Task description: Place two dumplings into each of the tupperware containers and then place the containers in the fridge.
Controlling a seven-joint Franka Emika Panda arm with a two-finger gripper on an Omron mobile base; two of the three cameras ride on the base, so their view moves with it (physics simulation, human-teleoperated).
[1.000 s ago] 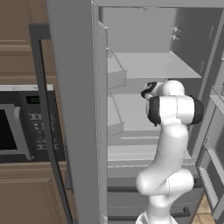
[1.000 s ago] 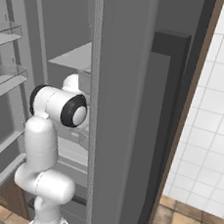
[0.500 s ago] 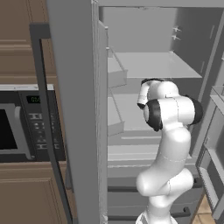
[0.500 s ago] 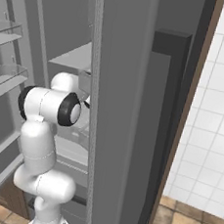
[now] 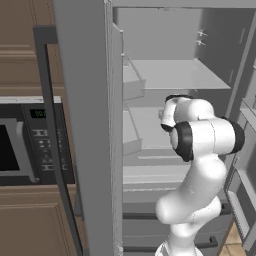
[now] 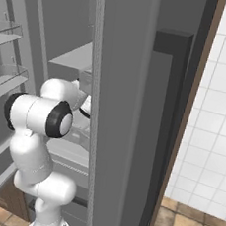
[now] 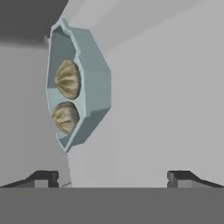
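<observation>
The fridge takes up most of both base views, doors swung open, pale shelves across the middle of the frame and door racks at the left edge of the right base view. A microwave sits at the left of the left base view, set in brown cabinets. The white arm reaches into the fridge at center frame. In the hand view the light blue tupperware container sits upper left on a pale shelf, two dumplings inside. The gripper is at the bottom, fingers spread wide, holding nothing, clear of the tub.
</observation>
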